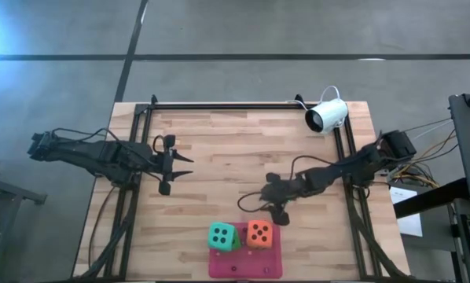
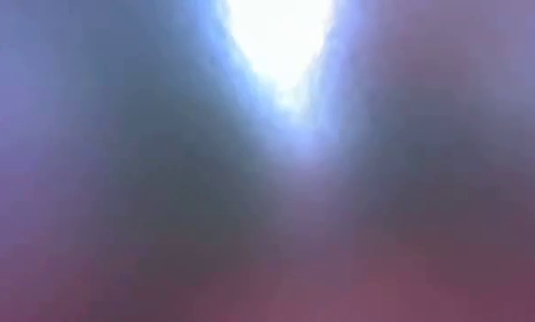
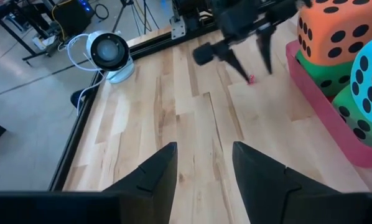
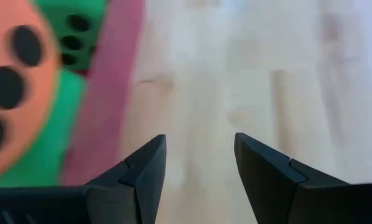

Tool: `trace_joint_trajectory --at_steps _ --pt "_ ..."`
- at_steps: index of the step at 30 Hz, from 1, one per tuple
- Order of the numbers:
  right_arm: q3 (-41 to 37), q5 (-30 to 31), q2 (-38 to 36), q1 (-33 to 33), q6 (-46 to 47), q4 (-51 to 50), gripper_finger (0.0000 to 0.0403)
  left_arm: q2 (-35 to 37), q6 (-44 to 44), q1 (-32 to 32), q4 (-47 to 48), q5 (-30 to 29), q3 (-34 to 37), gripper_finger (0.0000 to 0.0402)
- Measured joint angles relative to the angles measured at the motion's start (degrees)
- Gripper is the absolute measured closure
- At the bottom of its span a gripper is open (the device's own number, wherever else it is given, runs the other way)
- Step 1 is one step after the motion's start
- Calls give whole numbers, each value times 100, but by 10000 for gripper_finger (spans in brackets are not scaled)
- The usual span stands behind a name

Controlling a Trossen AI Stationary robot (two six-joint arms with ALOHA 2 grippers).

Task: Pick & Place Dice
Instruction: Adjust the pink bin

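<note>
High view: the left gripper (image 1: pixel 174 163) hovers over the table (image 1: pixel 219 149) near its left rail, fingers apart, holding nothing. The right gripper (image 1: pixel 276 206) hangs right of centre, fingers apart and empty. Just beyond and below its tips lies the pink mat (image 1: pixel 245 261) at the near edge. On the mat, the teal die (image 1: pixel 222 235) and orange die (image 1: pixel 258 233) sit side by side, each on a green die; one green die (image 1: pixel 235 244) shows only as an edge. A white camera (image 1: pixel 327 115) stands behind the right gripper.

Low view: nothing can be made out.

Left wrist view: both fingers (image 3: pixel 153 177) stand parted over bare wood; the dice stack is well ahead of them.

Right wrist view: parted fingers (image 4: pixel 142 168) over wood, with the orange die (image 4: pixel 12 87) on its green die (image 4: pixel 43 149) just beside them.
</note>
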State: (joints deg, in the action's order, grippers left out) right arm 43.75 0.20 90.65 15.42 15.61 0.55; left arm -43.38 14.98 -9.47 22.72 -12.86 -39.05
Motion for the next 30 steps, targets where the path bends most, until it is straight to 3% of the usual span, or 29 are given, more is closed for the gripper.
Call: trace_joint_trajectory --at_steps 14,21,30 --pt "-2 101 -439 -312 -334 -593 216 0 12 0 -3 0 0 256" --pt "-3 115 -1235 128 909 -1916 216 2 -2 4 -24 0 0 261" --pt "1 100 -1376 1202 2666 -2268 216 5 17 4 -79 0 -46 251"
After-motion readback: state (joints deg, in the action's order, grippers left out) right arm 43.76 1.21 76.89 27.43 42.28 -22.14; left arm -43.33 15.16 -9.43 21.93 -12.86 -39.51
